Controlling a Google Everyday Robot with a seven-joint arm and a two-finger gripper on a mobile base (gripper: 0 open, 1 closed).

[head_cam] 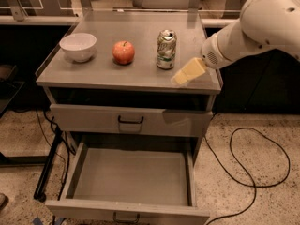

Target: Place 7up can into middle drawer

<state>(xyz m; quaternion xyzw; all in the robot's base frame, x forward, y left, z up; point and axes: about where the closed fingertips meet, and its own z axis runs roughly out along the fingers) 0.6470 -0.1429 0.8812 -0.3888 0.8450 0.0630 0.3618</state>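
The 7up can [166, 49], silver and green, stands upright on the cabinet top [140, 71], right of centre. My gripper [181, 78] hovers just right of the can and slightly nearer the front edge, apart from it, pointing down-left, with nothing visibly held. The white arm [253, 27] reaches in from the upper right. Below, the middle drawer [131, 177] is pulled out, its flat grey tray bare and its small handle [124, 216] at the bottom edge of the view.
A red apple [123, 52] and a white bowl [78, 46] sit left of the can. A shut drawer front with a black handle [130, 121] lies above the open one. A black cable [253, 158] loops on the floor at right.
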